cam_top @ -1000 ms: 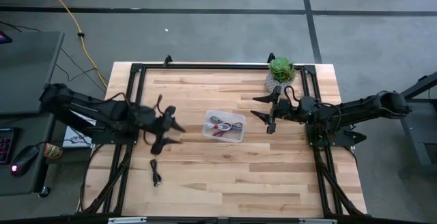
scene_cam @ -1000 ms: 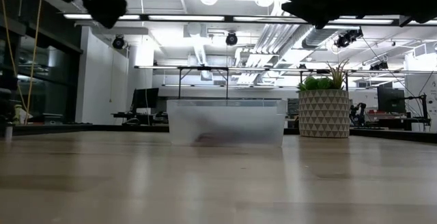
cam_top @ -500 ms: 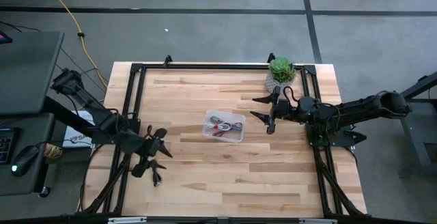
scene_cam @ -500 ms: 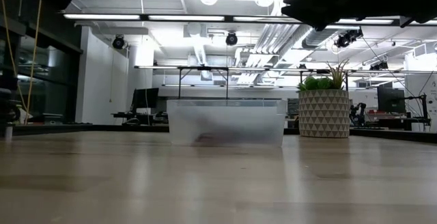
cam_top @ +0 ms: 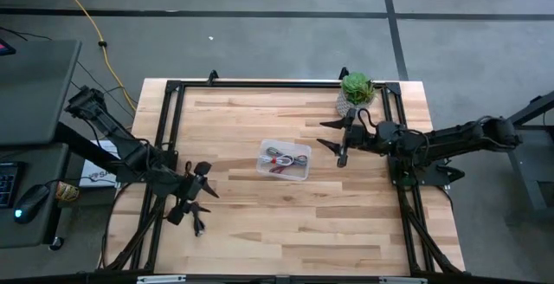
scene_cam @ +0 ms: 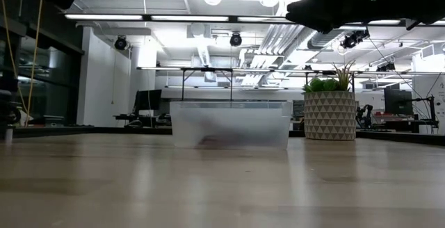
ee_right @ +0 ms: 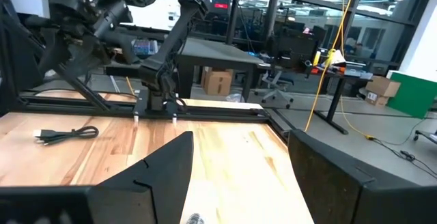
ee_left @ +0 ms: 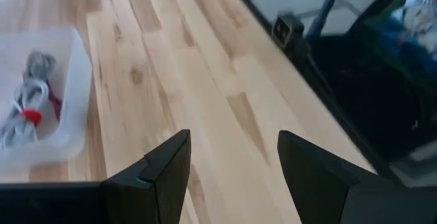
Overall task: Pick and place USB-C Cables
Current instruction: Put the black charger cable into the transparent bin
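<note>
Nearest your edge of the pale wooden table, the thin black USB-C cable lay loose on the boards at the left, and your left gripper hung right over its far end, fingers spread apart and holding nothing. From that wrist you saw only bare wood between the two dark fingers.

Farther in, at mid-table, sat the clear plastic rectangular bin, and in it the other bundled cables: the grey one, the white one with a red tie, and the dark red one beside them. From table level the bin's frosted wall hid them.

Beyond the bin to the right, your right gripper hovered off the table, jaws wide and empty. At the far right corner stood the green plant in a white patterned pot.
</note>
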`<state>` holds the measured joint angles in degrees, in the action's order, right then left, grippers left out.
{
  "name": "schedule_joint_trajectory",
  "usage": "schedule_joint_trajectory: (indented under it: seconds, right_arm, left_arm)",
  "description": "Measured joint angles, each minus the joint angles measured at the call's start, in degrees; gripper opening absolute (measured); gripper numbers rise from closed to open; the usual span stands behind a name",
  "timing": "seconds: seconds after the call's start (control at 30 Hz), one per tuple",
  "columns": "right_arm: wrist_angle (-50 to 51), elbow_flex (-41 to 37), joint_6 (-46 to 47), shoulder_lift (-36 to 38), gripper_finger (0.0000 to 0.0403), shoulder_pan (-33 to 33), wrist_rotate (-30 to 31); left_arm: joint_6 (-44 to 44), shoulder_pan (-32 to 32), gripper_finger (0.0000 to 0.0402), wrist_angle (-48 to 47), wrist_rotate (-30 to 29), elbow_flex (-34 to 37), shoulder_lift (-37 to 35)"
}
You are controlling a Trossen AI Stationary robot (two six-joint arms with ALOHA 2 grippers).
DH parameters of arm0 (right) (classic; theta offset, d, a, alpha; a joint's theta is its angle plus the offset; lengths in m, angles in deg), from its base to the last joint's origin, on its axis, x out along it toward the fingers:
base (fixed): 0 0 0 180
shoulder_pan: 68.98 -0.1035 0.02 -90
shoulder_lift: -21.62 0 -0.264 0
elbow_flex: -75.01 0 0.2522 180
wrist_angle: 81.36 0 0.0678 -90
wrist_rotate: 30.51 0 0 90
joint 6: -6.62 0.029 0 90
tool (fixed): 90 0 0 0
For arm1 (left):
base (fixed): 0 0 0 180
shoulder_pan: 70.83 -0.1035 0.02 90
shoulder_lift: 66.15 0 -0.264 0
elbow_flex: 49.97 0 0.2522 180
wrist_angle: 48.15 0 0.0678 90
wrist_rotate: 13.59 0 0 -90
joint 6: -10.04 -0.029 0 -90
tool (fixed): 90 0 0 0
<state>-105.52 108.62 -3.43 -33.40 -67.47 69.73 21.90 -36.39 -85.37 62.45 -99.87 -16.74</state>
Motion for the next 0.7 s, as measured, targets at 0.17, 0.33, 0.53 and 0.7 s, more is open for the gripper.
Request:
schedule_joint_trajectory:
  seconds: [0.17, 0.33, 0.53, 0.7]
  right_arm:
    - [0.3, 0.0, 0.1, 0.0, 0.0232, 0.0, 0.0]
    - [2.1, 0.0, -0.1, 0.0, 0.0232, 0.0, 0.0]
    - [3.3, 0.0, -0.3, 0.0, 0.0232, 0.0, -0.1]
    - [3.5, 0.0, -0.3, 0.0, 0.0232, 0.0, -0.1]
  left_arm:
    - [3.7, 1.2, 0.0200, -8.8, -0.5, 0.0, 0.7]
    - [8.2, 1.2, 0.0200, -14.1, -0.6, 0.1, 2.7]
    - [10.1, 1.2, 0.0200, -15.0, -0.6, 0.1, 6.7]
    - [13.5, 1.3, 0.0200, -16.2, 2.3, 0.1, 12.0]
